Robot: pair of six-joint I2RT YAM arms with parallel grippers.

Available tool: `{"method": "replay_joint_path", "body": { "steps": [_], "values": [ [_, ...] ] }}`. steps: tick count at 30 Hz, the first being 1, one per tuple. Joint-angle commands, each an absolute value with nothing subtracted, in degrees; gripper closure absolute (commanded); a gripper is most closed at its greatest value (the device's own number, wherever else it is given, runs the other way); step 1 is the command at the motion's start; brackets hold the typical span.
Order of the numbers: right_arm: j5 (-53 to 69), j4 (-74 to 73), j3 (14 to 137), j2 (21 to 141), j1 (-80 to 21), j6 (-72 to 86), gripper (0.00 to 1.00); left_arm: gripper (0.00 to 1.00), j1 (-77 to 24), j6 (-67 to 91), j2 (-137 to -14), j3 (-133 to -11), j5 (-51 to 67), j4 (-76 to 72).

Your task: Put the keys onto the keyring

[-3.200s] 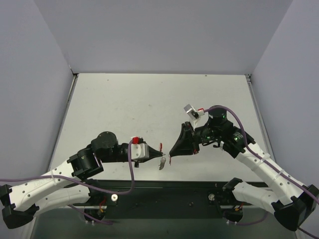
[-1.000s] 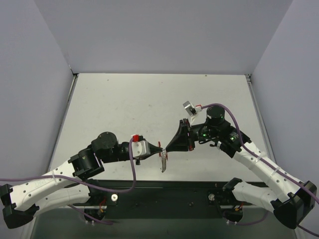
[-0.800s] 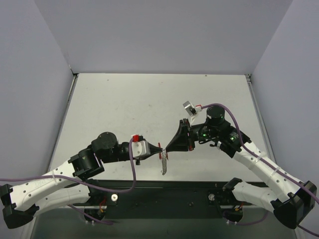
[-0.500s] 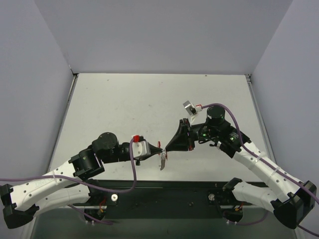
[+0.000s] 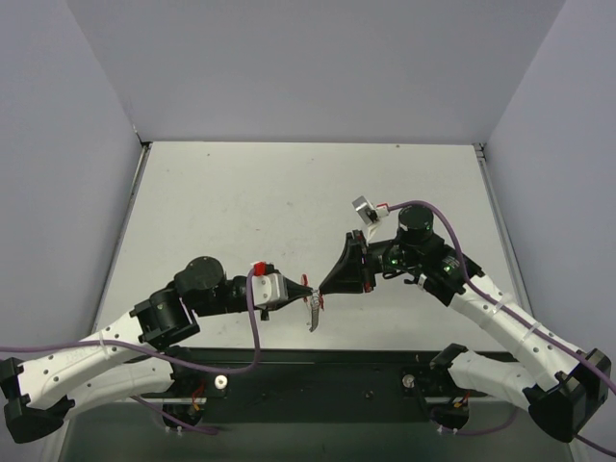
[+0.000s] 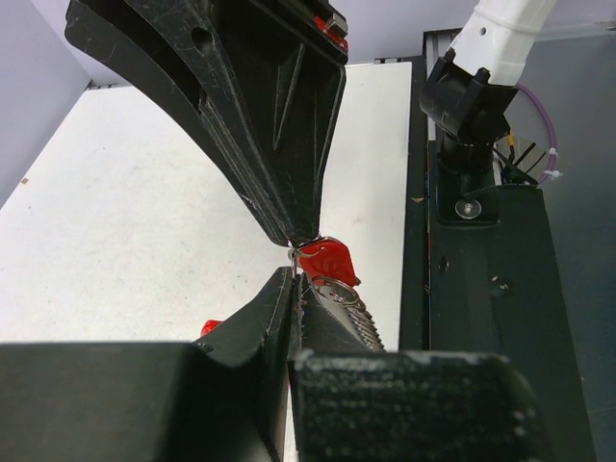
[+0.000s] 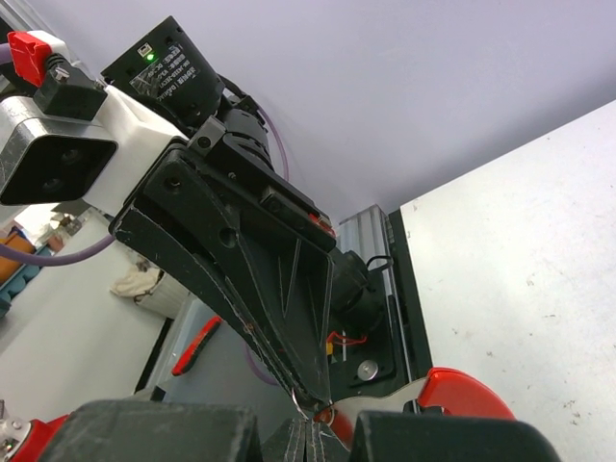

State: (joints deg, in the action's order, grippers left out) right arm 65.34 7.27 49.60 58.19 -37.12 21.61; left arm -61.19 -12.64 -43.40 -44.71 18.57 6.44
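Note:
In the top view my left gripper [image 5: 307, 292] and right gripper [image 5: 323, 286] meet tip to tip above the table's near edge. A silver chain [image 5: 314, 314] hangs just below the tips. In the left wrist view my left gripper [image 6: 294, 281] is shut at the key's head. The silver chain lies along its right finger, with the red key head [image 6: 327, 262] just past the tip. In the right wrist view my right gripper [image 7: 313, 435] is shut beside the red head of the flat key [image 7: 409, 406]. The chain is hidden in this view.
The white table [image 5: 289, 202] is walled on the left, back and right. The black base rail [image 5: 318, 371] runs along the near edge, right under the hanging chain. The right arm's fingers [image 6: 279, 144] fill the top of the left wrist view.
Since 3.2 s ago my right gripper has moved left until its tip meets the left gripper's. Over the last second both grippers stay nearly still and the chain swings a little.

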Motion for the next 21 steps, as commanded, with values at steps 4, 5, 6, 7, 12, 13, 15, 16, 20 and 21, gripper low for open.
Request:
{"method": "replay_joint_path", "body": {
  "steps": [4,5,6,7,12,13,15,16,20,21],
  "values": [
    [65.4,9.8,49.3,58.9,-37.2,20.0,1.00,1.00,-61.4,-11.4,-41.0,-44.6,22.1,0.8],
    [65.3,9.8,49.3,59.0,-37.2,20.0,1.00,1.00,-61.4,-11.3,-40.9,-44.5,22.5,0.8],
    [65.4,9.8,49.2,59.0,-37.2,20.1,1.00,1.00,-61.5,-11.3,-40.8,-44.4,22.7,-1.1],
    [65.3,9.9,49.2,59.0,-37.2,20.1,1.00,1.00,-61.4,-11.3,-40.7,-44.4,22.8,-1.3],
    [64.9,10.0,49.2,59.1,-36.9,20.2,1.00,1.00,-61.4,-11.3,-40.6,-44.1,24.8,-1.8],
    [64.8,10.0,49.2,59.2,-36.9,20.4,1.00,1.00,-61.5,-11.3,-40.8,-44.0,25.2,-2.0],
    [64.8,10.0,49.4,59.4,-36.9,20.5,1.00,1.00,-61.9,-11.2,-40.8,-44.0,25.2,-2.2],
    [64.8,10.0,49.5,59.3,-37.0,20.7,1.00,1.00,-62.1,-11.2,-40.9,-44.1,24.2,-2.3],
    [64.4,9.7,49.7,59.2,-37.1,20.7,1.00,1.00,-62.8,-11.3,-41.0,-44.4,22.8,-2.5],
    [64.3,9.5,50.0,59.3,-37.2,20.7,1.00,1.00,-62.8,-11.2,-41.0,-44.6,22.0,-2.6]
  ]
}}
